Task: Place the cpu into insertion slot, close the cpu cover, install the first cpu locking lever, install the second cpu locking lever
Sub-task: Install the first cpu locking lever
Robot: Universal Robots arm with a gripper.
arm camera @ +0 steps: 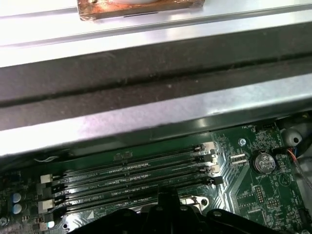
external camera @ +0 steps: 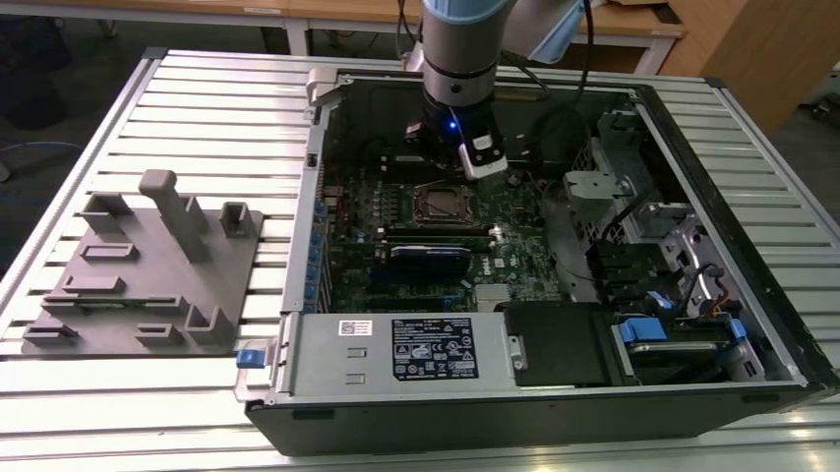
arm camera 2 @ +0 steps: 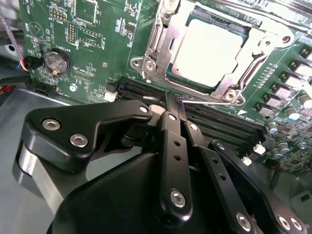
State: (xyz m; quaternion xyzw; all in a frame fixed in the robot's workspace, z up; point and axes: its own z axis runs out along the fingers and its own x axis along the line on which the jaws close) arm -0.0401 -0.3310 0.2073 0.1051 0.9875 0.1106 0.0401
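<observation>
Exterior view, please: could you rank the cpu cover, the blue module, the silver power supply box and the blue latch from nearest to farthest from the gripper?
From the gripper:
1. cpu cover, right by it, mid-motherboard.
2. blue module, closer to the camera.
3. silver power supply box, along the case's near wall.
4. blue latch, outside the case's corner, the exterior view's left.

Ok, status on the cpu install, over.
Gripper shut, low over the memory slots. Cpu seated, cpu cover down around it. No obstruction seen.
</observation>
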